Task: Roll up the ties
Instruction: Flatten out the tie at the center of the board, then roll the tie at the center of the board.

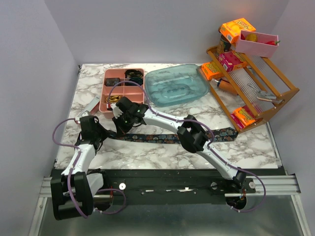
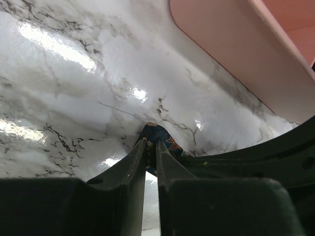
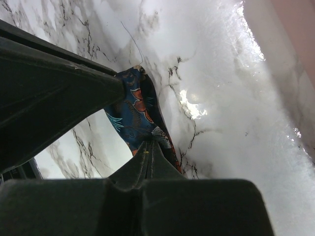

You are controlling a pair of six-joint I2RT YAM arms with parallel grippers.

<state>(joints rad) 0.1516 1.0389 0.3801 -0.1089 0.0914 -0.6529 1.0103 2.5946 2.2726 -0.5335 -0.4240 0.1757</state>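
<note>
Stretched flat across a glossy, grey-veined marble table (image 1: 147,155) between plain grey walls: a long narrow tie (image 1: 160,138) of dark cloth with small orange-and-blue print, one end pinched in the fully closed right gripper (image 3: 149,143) — left gripper (image 2: 151,142) narrowed to a slit at that same end, hold there unclear.
</note>
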